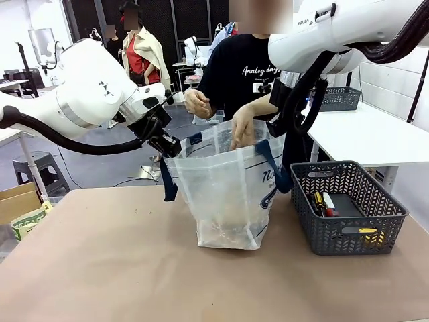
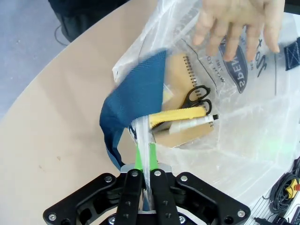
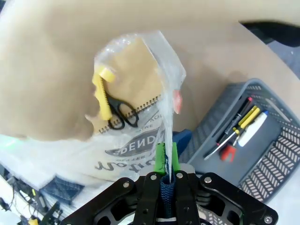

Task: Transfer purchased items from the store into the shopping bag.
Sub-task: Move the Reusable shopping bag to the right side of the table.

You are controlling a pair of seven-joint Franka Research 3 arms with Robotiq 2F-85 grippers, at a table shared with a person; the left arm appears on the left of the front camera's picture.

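Gripping the shopping bag (image 1: 228, 194) mid-way along the bench (image 1: 100, 255), left tool (image 2: 143, 154) and right tool (image 3: 166, 159) are clamped on its top edge. Best to hold the mouth wide and level for the person's hand (image 1: 242, 127); the store (image 1: 335, 238) sits by the right edge.

- Front view: bright, even indoor light. The table (image 1: 100, 261) carries only soft, faint shadows beside the shopping bag (image 1: 228, 194) and the basket (image 1: 348, 221).
- Left wrist view: the person's hand (image 2: 239, 23) and the blue strap (image 2: 136, 93) are smeared by motion, and the clear plastic glares white.
- Right wrist view: a large tan smear (image 3: 42, 93) sits out of focus at the left. The basket's lines bow towards the edge, and a green cast tints the plastic at lower left.
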